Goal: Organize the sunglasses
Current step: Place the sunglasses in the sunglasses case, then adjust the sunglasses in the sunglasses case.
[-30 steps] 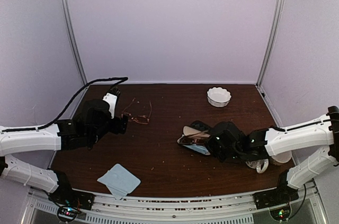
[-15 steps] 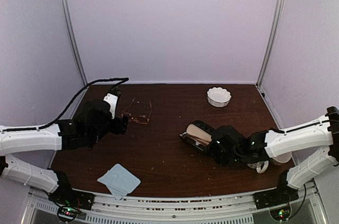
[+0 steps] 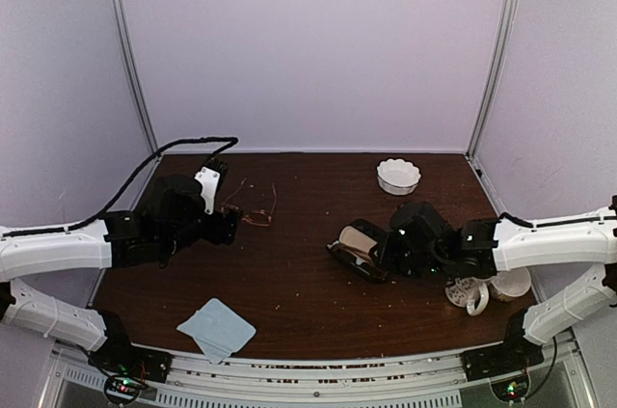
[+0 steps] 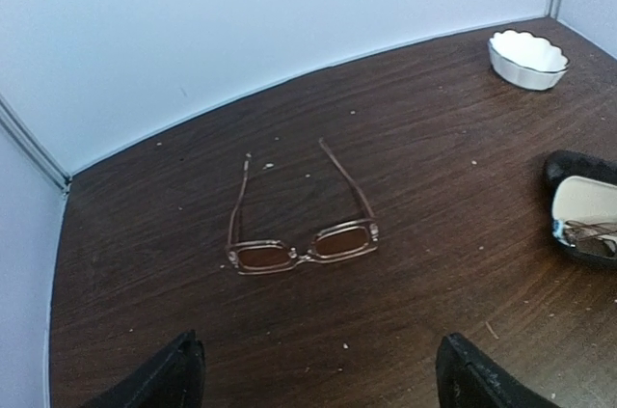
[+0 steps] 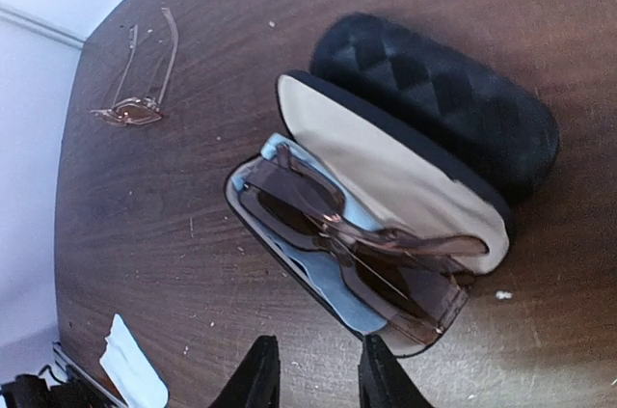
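Observation:
A clear pinkish plastic-framed pair of sunglasses (image 4: 304,249) lies unfolded on the brown table (image 3: 299,283), lenses toward my left gripper (image 4: 318,384). That gripper is open and hovers just short of the pair, with nothing between its fingers (image 4: 183,374). A dark-lensed pair (image 5: 357,244) lies folded on a light-blue cloth in the open black case (image 5: 434,109) with cream lining. My right gripper (image 5: 318,379) sits just outside the case's near rim. It is open by a narrow gap and holds nothing. In the top view the case (image 3: 355,239) is beside the right gripper (image 3: 381,258).
A white scalloped bowl (image 3: 398,176) stands at the back right. A white mug (image 3: 472,294) and a cup (image 3: 511,283) sit under the right arm. A light-blue cloth (image 3: 217,328) lies front left. A black cable (image 3: 164,159) runs along the left arm.
My right gripper has opened and left the dark pair in the case. The left gripper has edged toward the unfolded pair.

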Controlling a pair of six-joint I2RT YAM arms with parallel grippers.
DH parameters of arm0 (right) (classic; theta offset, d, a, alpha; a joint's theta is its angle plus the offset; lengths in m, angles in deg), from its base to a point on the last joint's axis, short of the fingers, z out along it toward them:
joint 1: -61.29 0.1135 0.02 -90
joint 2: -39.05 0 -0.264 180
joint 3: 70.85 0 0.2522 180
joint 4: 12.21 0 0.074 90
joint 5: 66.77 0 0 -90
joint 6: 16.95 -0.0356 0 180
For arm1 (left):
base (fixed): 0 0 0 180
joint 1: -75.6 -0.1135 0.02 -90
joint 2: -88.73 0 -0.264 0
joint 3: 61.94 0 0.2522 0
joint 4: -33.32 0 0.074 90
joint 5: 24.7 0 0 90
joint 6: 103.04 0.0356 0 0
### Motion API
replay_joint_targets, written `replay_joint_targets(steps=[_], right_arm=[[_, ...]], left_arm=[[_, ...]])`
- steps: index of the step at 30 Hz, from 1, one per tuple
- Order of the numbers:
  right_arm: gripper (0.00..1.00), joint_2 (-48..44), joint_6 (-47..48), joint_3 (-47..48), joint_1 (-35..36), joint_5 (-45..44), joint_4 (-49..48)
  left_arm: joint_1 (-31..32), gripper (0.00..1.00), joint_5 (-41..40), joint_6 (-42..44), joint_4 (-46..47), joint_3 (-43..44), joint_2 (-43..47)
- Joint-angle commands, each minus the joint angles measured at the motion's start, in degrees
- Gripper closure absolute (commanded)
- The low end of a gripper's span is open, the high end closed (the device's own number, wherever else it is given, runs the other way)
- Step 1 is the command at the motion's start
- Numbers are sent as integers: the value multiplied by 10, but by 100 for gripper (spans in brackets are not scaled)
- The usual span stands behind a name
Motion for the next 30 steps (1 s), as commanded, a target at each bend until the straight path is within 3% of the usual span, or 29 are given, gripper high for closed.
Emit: replay_joint_targets(steps=[1,4,10,14,19,23,30], right_arm=[[72,-18,208,42,-28,15,43],[75,7,284,72,-57,48,64],[85,80,384,131,-95,66,99],[88,132,435,166,-108,83,111],[100,177,473,193,-114,72,115],[100,205,504,214,-118,44,123],[100,233,529,219,-130,29,119]], left_arm=[[2,17,107,-66,-12,33,-18],[6,18,156,-108,-3,39,-42],[23,31,208,-178,11,76,-123],[38,37,246,-208,18,122,-195],[64,43,274,-218,3,191,-280],[74,53,306,-230,2,232,-335],[82,60,338,-244,3,273,-397]])
